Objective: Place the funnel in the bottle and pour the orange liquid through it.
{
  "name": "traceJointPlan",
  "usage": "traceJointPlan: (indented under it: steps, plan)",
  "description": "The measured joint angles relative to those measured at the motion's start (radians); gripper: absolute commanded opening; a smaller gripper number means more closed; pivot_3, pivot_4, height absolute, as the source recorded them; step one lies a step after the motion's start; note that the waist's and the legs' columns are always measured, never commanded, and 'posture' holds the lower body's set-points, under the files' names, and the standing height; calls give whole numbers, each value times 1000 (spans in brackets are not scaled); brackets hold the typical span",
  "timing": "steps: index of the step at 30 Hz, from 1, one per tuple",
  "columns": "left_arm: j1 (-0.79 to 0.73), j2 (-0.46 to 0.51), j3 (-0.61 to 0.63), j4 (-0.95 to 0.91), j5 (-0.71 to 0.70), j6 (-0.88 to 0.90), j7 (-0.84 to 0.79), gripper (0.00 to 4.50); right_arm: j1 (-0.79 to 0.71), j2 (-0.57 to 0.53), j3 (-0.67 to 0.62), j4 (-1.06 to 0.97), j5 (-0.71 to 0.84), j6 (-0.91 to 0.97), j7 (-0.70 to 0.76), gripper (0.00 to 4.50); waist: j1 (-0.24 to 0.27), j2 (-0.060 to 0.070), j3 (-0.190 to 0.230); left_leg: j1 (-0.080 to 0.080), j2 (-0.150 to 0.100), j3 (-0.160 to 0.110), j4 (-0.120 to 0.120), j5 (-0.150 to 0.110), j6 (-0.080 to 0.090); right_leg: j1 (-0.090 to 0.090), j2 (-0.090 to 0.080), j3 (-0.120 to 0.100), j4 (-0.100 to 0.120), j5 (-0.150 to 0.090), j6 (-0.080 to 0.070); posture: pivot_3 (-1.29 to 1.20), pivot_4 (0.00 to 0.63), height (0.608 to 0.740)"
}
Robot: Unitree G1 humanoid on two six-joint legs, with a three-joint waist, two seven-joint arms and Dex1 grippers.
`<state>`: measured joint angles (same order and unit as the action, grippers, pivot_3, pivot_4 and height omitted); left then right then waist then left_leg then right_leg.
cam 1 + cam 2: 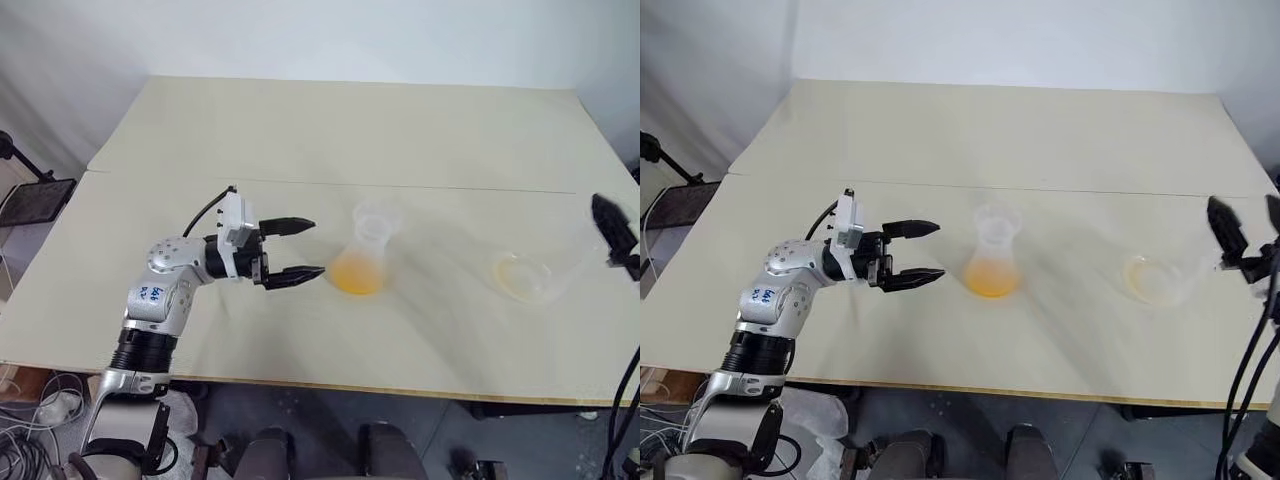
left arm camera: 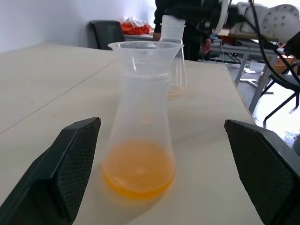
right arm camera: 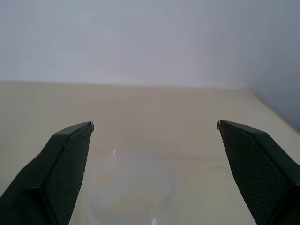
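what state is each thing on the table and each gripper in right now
bottle: upright, orange liquid pooled in its base
funnel: seated in the bottle's neck
cup: upright, faint orange residue inside
left gripper: open, empty, beside the bottle
right gripper: open, empty

Beige table (image 1: 300,150), white wall (image 1: 300,40) behind, black chair (image 2: 107,33) beyond.

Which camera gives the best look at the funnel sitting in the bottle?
The left wrist view: the funnel fills the neck of the bottle close up, rim and cone plain. Both eye views show it from above, small and faint. In the right wrist view I cannot make it out.
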<state>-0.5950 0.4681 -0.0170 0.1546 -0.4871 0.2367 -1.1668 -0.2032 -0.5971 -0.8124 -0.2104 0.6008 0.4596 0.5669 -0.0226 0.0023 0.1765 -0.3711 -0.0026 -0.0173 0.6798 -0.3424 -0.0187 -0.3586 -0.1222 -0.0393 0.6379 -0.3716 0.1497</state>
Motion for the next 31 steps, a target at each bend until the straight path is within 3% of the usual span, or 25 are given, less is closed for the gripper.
traceJointPlan:
  steps: [5,9,12,17,21,26,31]
  plan:
    - [-24,12,8,47,18,-31,-9,4500,-98,-61,6,13,57,-63,25,4443,-2,0,0,0,0,0,0,0,0,0,0,0,0,0,0,0,150,740]
    - [-24,44,12,58,39,-49,-9,4500,-102,-135,79,-103,151,-36,105,4443,-2,-1,0,0,1,-1,-1,0,0,0,0,-1,-1,0,0,0,150,740]
    - [-3,84,19,57,62,-91,-15,4500,43,-154,159,-220,157,-30,181,4443,1,-2,0,0,1,-1,-2,0,0,1,0,-2,-1,0,0,0,150,740]
    - [98,149,51,57,87,-132,-14,4500,315,-94,253,-265,116,-94,316,4443,21,-2,1,-1,0,-1,-2,0,2,1,-3,-2,-2,1,1,0,150,740]
    - [174,180,77,50,100,-159,-1,4500,506,-85,316,-273,-8,-253,447,4443,26,-2,1,0,-1,-1,-1,0,3,2,-4,-3,-4,1,2,0,150,740]
    - [229,178,90,50,127,-240,39,4500,577,-48,335,-189,-106,-441,502,4443,22,-3,1,2,-1,-1,-1,0,3,4,-4,-4,-9,1,2,0,150,740]
    - [237,165,98,55,139,-289,73,4500,560,-41,335,-167,-108,-475,499,4443,21,-2,1,2,-1,0,-1,0,3,4,-4,-4,-9,1,2,0,150,740]
